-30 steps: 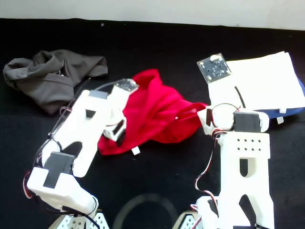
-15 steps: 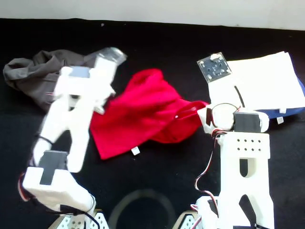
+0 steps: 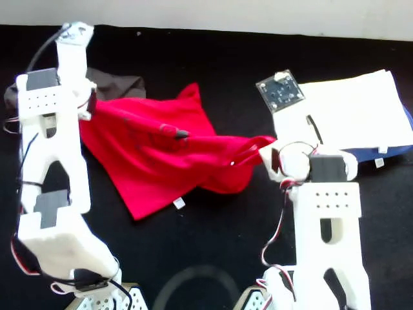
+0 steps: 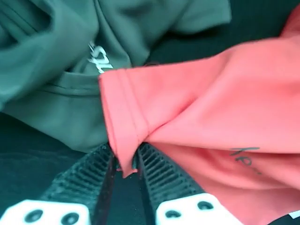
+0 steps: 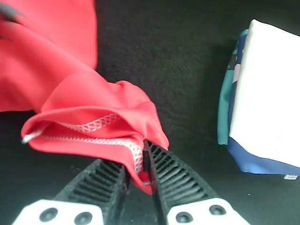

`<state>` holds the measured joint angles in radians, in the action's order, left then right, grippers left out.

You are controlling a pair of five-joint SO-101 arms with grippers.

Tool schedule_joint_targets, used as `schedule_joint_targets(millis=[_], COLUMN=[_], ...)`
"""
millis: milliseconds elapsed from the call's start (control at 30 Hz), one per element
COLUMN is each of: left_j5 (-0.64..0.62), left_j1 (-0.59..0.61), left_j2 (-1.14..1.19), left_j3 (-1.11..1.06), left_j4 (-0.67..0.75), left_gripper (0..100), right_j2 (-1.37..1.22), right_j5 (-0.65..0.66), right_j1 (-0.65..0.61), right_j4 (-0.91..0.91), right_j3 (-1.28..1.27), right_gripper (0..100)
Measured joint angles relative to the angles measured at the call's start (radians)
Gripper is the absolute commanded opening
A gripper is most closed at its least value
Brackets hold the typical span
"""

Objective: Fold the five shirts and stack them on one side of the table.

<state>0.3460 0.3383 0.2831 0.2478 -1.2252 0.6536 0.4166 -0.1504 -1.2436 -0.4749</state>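
Observation:
A red shirt (image 3: 155, 155) is stretched across the middle of the black table between both arms. My left gripper (image 4: 124, 166) is shut on its hemmed edge (image 4: 119, 117) at the far left, over a crumpled grey shirt (image 4: 56, 70). In the high view that arm (image 3: 55, 110) stands tall at the left. My right gripper (image 5: 136, 171) is shut on a bunched fold of the red shirt (image 5: 89, 122) near the table's centre right. A folded white shirt (image 3: 352, 110) lies on a blue one (image 3: 381, 152) at the far right.
The grey shirt (image 3: 116, 84) lies heaped at the back left, partly behind the left arm. The stack of folded shirts (image 5: 262, 103) sits close beside the right gripper. A small white label (image 3: 179, 203) hangs at the red shirt's near edge.
The left arm has swung up and to the far left with the red shirt's edge, pulling the cloth out flat and wide. The right arm has held its place.

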Motion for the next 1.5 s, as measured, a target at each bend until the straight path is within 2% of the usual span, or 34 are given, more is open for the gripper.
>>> schedule_joint_targets(millis=[167, 333, 533, 633, 767, 900, 1167, 1267, 1500], left_j5=[0.000, 0.000, 0.000, 0.000, 0.031, 0.046, 0.060, 0.060, 0.060], left_j1=[0.002, 0.000, -0.104, -0.166, -0.242, -0.313, -0.445, -0.466, -0.540], left_j2=[0.031, 0.006, -0.080, -0.140, -0.233, -0.319, -0.491, -0.506, -0.509], left_j3=[0.018, 0.118, 0.166, 0.094, -0.127, -0.408, -0.905, -0.990, -1.026], left_j4=[-0.092, -0.273, -0.500, -0.529, -0.534, -0.436, -0.017, 0.084, 0.153], left_gripper=[16, 16, 16, 16, 16, 16, 16, 16, 16], right_j2=[0.126, 0.184, 0.187, 0.187, 0.184, 0.124, 0.017, 0.008, 0.006], right_j5=[-0.026, -0.031, -0.034, -0.034, -0.034, -0.034, -0.034, -0.034, -0.034], right_j1=[-0.017, -0.017, -0.017, -0.017, -0.017, -0.017, -0.017, -0.017, -0.017], right_j4=[-0.008, -0.008, 0.049, 0.081, 0.092, 0.092, 0.092, 0.094, 0.094], right_j3=[0.000, 0.000, 0.000, 0.028, 0.072, 0.110, 0.130, 0.130, 0.130], right_gripper=[0.6, 0.6, 0.6, 0.6, 0.6, 0.6, 0.6, 0.6, 0.6])
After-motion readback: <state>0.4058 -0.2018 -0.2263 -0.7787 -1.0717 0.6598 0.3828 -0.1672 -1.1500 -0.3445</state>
